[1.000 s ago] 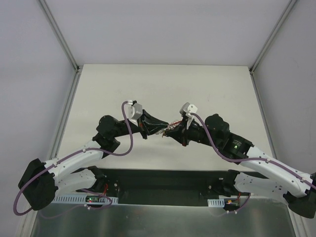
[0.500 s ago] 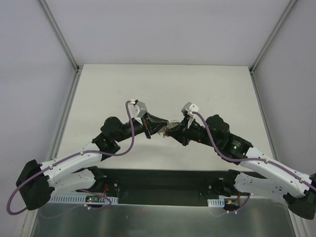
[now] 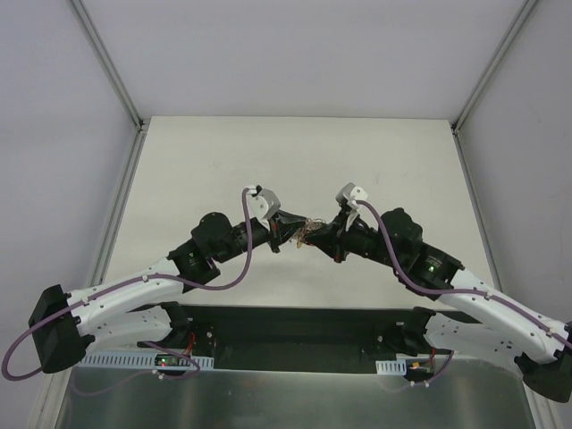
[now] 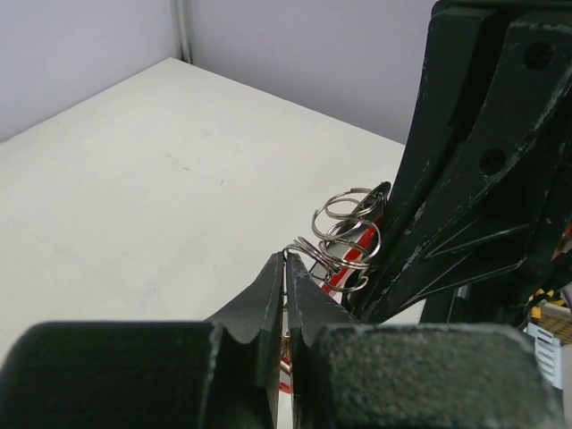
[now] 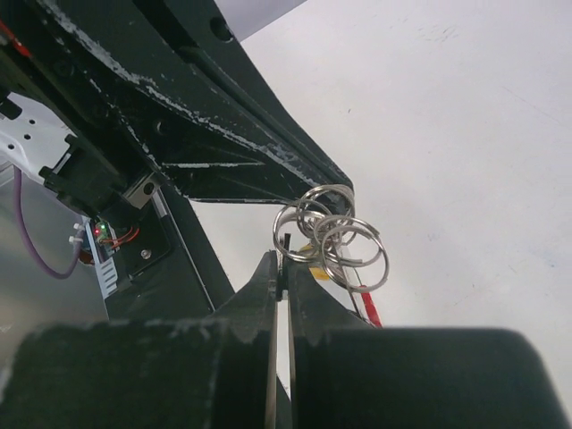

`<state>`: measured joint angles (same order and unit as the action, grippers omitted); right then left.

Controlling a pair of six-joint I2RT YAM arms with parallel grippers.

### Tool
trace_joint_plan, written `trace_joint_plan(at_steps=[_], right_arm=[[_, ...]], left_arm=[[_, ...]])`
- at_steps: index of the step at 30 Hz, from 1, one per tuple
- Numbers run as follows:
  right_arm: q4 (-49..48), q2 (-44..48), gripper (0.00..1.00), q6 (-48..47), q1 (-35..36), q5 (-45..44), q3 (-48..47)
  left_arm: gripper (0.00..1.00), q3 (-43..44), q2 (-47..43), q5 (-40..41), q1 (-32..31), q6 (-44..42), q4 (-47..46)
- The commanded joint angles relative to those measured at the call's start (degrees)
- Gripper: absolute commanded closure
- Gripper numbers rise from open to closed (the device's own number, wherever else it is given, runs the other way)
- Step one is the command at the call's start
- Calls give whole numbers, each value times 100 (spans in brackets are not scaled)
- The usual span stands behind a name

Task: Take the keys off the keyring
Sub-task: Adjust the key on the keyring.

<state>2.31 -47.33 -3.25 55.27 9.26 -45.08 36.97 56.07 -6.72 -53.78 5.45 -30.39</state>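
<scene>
From above: a matte off-white table (image 3: 295,152), pale grey walls (image 3: 295,54), and the small silvery wire keyring (image 3: 307,234) held mid-table between both arms. Left wrist: the left gripper (image 4: 286,264) is pinched on its loops. Right wrist: the right gripper (image 5: 282,270) is clamped likewise.

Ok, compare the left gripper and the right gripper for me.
The left gripper reaches in from the left and points right; the right gripper comes from the right and points left. The left gripper pinches the left end of the keyring coils, the right gripper the opposite end. Both are shut on ring wire at their very tips.
</scene>
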Motion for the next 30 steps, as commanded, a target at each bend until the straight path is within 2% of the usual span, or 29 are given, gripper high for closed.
trace_joint_plan(at_steps=[1, 8, 14, 18, 23, 24, 28, 30], right_arm=[[-328, 356, 99, 219, -16, 560, -106], [-64, 268, 99, 298, -244, 612, -229], [42, 233, 99, 290, -376, 656, -212], [715, 181, 99, -288, -446, 972, -334], [982, 338, 99, -580, -499, 981, -414], [991, 399, 99, -615, -499, 999, -423], [1158, 400, 99, -730, -508, 999, -563], [1219, 400, 99, -748, -508, 990, -633]], left_arm=[[100, 240, -35, 752, 34, -852, 437], [100, 407, -193, 48, 17, -1511, 1087], [100, 442, -351, -364, 25, -1547, 1395], [100, 591, -501, -873, 122, -1512, 1808], [94, 724, -790, -2235, 534, -1284, 2002], [94, 715, -843, -2872, 553, -1284, 2002], [90, 741, -1002, -4071, 588, -1310, 1993], [83, 750, -993, -4546, 579, -1354, 1993]])
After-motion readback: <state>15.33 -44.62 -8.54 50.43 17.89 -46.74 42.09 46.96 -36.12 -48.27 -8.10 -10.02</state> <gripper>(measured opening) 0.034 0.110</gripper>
